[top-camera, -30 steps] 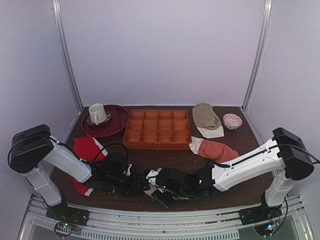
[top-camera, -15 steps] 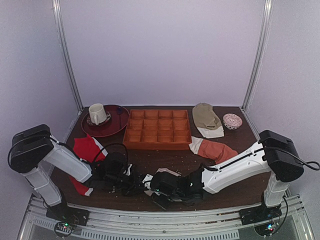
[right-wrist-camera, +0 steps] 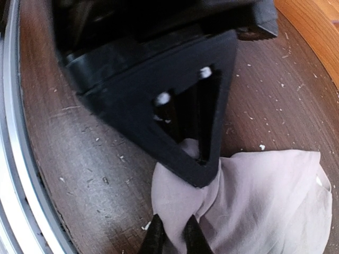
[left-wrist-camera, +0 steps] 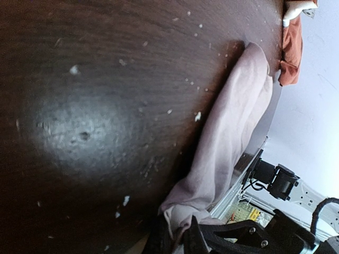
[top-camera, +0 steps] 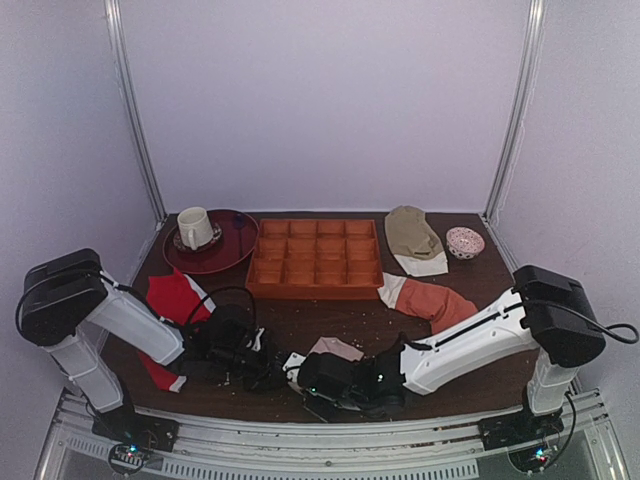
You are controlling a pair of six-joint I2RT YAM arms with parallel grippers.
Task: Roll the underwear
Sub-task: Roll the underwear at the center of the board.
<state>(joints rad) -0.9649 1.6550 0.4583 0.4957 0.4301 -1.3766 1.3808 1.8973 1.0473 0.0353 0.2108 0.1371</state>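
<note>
Underwear (top-camera: 336, 348) lay near the centre of the table (top-camera: 300, 322), close to the near edge. It was loose and crumpled, not a bundle. Pinkish cloth, drawn out in a long fold along the table edge in the left wrist view.

Left gripper (left-wrist-camera: 177, 236) was at the cloth's left end, fingers closed, with a bunched tip of the cloth pinched between them. Right gripper (right-wrist-camera: 174, 234) sat just beside it on the same end. Its fingers were almost together, with a fold of the underwear caught between them. In the right wrist view the left gripper's black finger pointed down onto the cloth right above the right gripper's tips, the two nearly touching.

Left arm (top-camera: 130, 322): shoulder block at near left, forearm sloped down and to the right, wrist low over the table. Right arm (top-camera: 470, 342): elbow block at near right, forearm stretched long and low to the left across the near part of the table, wrist at centre. The two wrists faced each other.

Red garment (top-camera: 172, 298) lay on the left, partly under the left arm. Orange garment (top-camera: 435, 300) lay right of centre, just beyond the right forearm. Farther back were a compartment tray (top-camera: 315, 258) at centre, a dark red plate (top-camera: 228, 255) with a cup (top-camera: 195, 228) on it at far left, and a beige cloth (top-camera: 412, 235) and a small bowl (top-camera: 464, 242) at far right.
</note>
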